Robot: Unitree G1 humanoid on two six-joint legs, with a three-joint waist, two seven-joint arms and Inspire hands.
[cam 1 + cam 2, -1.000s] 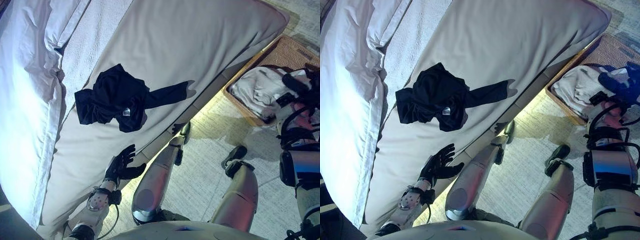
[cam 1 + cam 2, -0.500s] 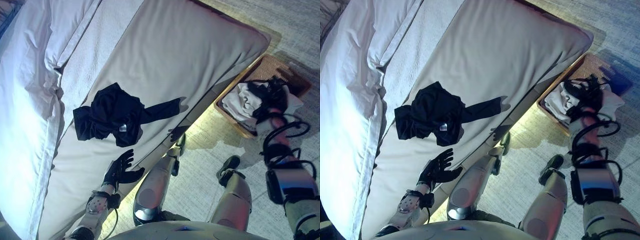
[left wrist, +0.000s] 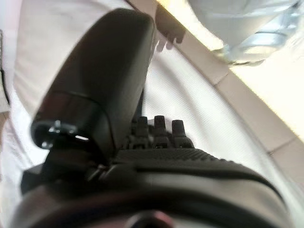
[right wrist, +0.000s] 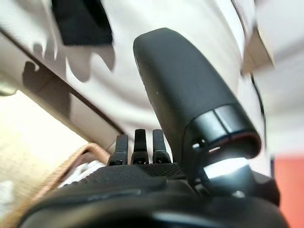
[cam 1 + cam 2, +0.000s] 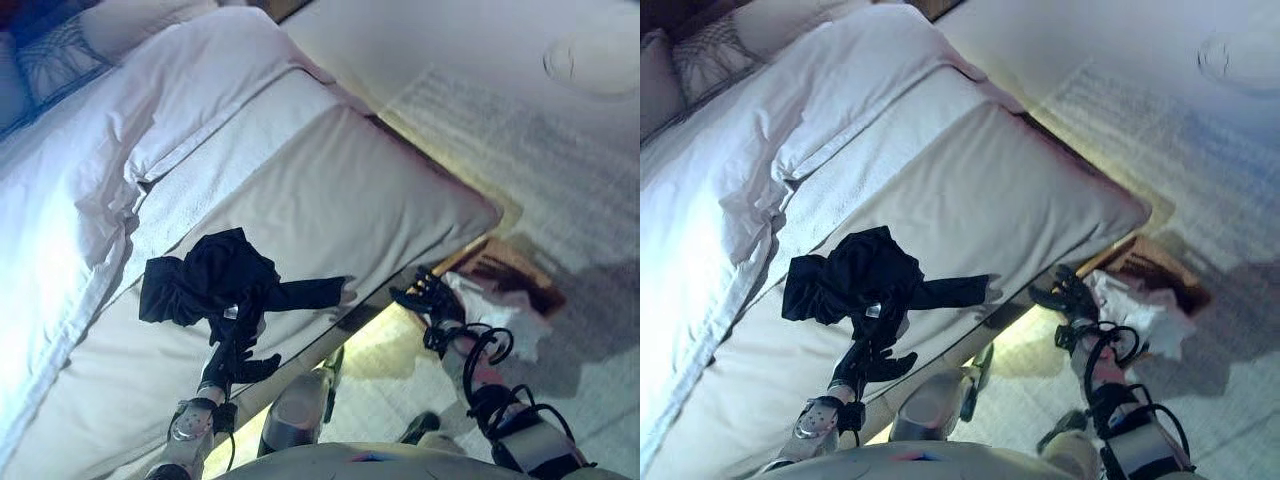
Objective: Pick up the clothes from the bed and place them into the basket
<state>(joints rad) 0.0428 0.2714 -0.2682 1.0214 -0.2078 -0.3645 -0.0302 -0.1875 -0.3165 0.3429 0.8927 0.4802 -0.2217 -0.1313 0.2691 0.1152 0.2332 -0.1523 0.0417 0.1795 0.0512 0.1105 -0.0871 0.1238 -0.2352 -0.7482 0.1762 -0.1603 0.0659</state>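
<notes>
The black garment (image 5: pixel 222 284) lies crumpled on the bed (image 5: pixel 330 190), one sleeve trailing toward the near edge. The left hand (image 5: pixel 236 362) is released, fingers straight, just short of the garment. The right hand (image 5: pixel 428 298) is also empty, fingers spread, beside the wicker basket (image 5: pixel 520 275), which holds white clothes (image 5: pixel 497 312).

Risk: a shallow grasp may catch only a fold — the sleeve then drags or snags on the mattress edge. Open mattress surrounds the garment; floor between bed and basket is narrow.

Head eyes look down on the bed (image 5: pixel 330 190); wrist cameras sit close.
</notes>
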